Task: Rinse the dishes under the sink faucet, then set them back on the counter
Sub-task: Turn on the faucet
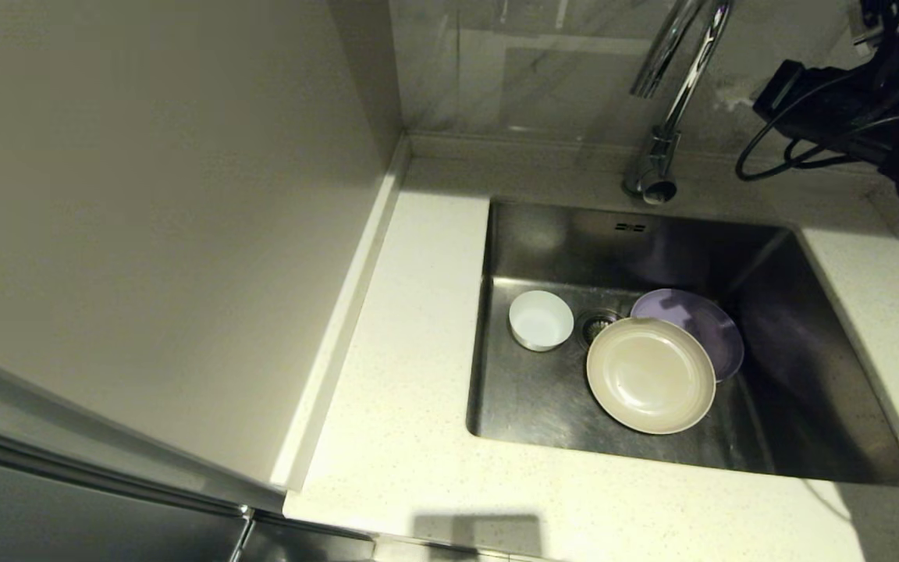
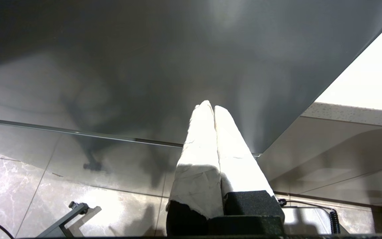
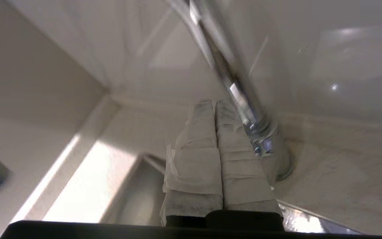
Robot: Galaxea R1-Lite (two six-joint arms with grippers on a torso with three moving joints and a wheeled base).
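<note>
All three dishes sit in the deep square brushed-steel sink, none on the off-white speckled stone counter yet: small round white bowl left of the drain, round cream plate overlapping the round lilac plate behind it.

Right gripper is up by the tall chrome gooseneck faucet – wrapped fingers pressed together, holding nothing, tips just beside the stem. No water visible.

Left gripper parked low by the cabinet front, clenched, empty.

Risks:
- pinched fingers could skid off the polished stem (I can't see a handle) or shove the spout aside.
- cream plate rides on the lilac one – lifting either may drag or drop the other.
- wet glaze means slip on the way back.
</note>
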